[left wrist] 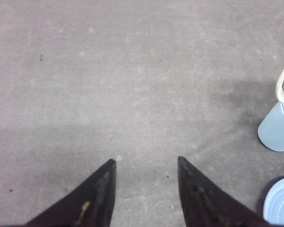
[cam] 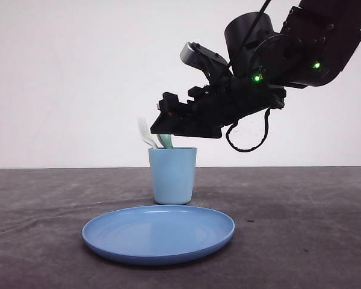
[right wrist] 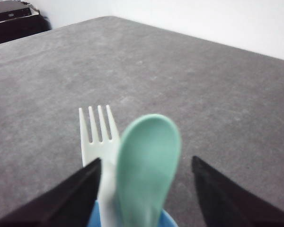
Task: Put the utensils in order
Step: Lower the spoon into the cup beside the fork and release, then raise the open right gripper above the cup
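Observation:
The white fork [cam: 145,133] and the mint-green spoon [cam: 166,141] stand head-up in the light blue cup [cam: 172,176], leaning left. My right gripper [cam: 158,127] hovers just above the cup's rim, tilted down. In the right wrist view the right gripper [right wrist: 146,163] is open; the spoon [right wrist: 149,161] and fork [right wrist: 97,132] rise between its fingers, the fork close to one finger, above the cup's rim [right wrist: 93,218]. My left gripper [left wrist: 146,163] is open over bare table, with the cup [left wrist: 276,130] and fork [left wrist: 281,87] off to its side.
A round blue plate [cam: 158,233] lies flat in front of the cup, its edge also in the left wrist view as the plate [left wrist: 281,203]. A black object [right wrist: 12,16] sits beyond the table's far corner. Grey table surface [cam: 301,229] spreads to both sides.

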